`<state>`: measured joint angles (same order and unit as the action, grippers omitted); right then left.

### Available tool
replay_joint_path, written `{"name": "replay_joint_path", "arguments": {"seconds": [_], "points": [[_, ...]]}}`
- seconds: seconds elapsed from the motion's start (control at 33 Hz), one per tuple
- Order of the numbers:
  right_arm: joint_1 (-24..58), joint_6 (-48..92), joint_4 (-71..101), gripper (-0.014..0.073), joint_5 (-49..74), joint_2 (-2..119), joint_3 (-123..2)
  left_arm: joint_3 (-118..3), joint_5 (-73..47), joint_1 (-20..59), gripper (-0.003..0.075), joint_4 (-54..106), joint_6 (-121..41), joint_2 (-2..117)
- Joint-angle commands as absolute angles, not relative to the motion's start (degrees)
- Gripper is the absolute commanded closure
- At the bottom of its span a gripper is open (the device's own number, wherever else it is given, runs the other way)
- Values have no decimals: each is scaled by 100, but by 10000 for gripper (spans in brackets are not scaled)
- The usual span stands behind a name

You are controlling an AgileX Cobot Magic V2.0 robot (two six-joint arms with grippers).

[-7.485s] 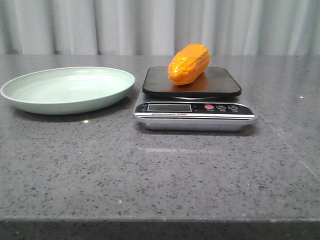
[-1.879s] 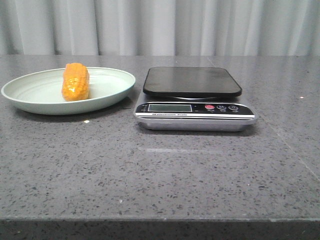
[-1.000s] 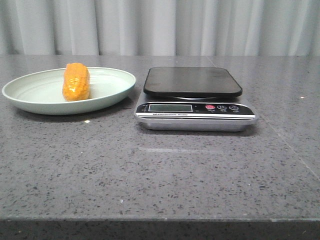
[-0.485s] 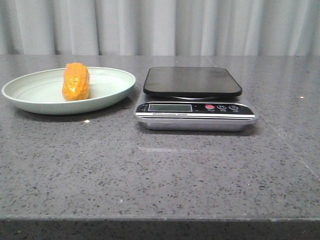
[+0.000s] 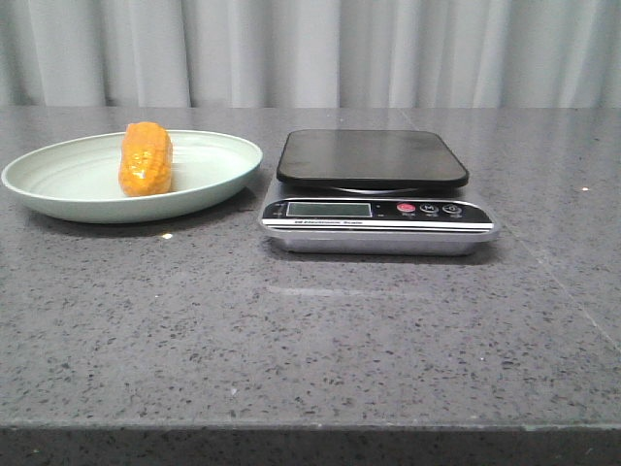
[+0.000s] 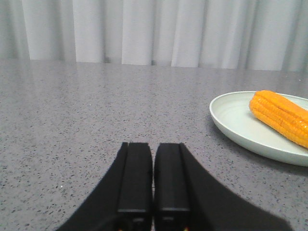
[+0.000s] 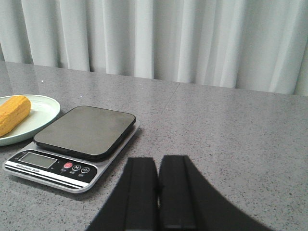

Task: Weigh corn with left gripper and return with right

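Far to the left, the left gripper (image 6: 153, 180) was low over the gray table (image 5: 320, 340). Its two black fingers (image 6: 134, 178) were pressed together, with only a thin line between them, and they held nothing. It was apart from the plate and did not show in the front view.

Next came the pale green plate (image 5: 58, 199), sitting on the left part of the table. The corn (image 5: 146, 158) lay inside the plate, near its middle. It was orange-yellow and shiny, with rows of little bumps. One end pointed toward the camera and the other end pointed toward the curtain (image 5: 310, 49). Nothing touched the corn but the plate.

Just beside the plate, to the right, stood the kitchen scale (image 5: 376, 209). Its dark flat top (image 5: 373, 157) had nothing on it. The front of the scale had a small gray screen (image 5: 329, 209) and a red button (image 5: 406, 208). I could not read the screen.

On the right side, the right gripper (image 7: 158, 192) was low over the table too, well apart from the scale. Its fingers (image 7: 141, 192) were also pressed together, and they held nothing.
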<state>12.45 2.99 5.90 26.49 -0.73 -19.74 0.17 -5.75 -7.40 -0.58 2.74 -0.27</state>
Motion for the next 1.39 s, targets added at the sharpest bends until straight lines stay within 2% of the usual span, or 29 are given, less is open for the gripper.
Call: {"name": "replay_joint_path", "arguments": {"seconds": [0.0,0.76,0.97,1.36], "points": [[1222,343,604,433,2229,-111,-2112,64,-135,-721,587,0,271,-140],[1114,343,550,433,2087,-117,-1905,64,-135,-721,587,0,271,-140],[224,338,521,433,963,-122,-1023,64,-135,-721,587,0,271,-140],[422,302,521,433,-563,-157,129,64,-135,-721,587,0,271,-140]]}}
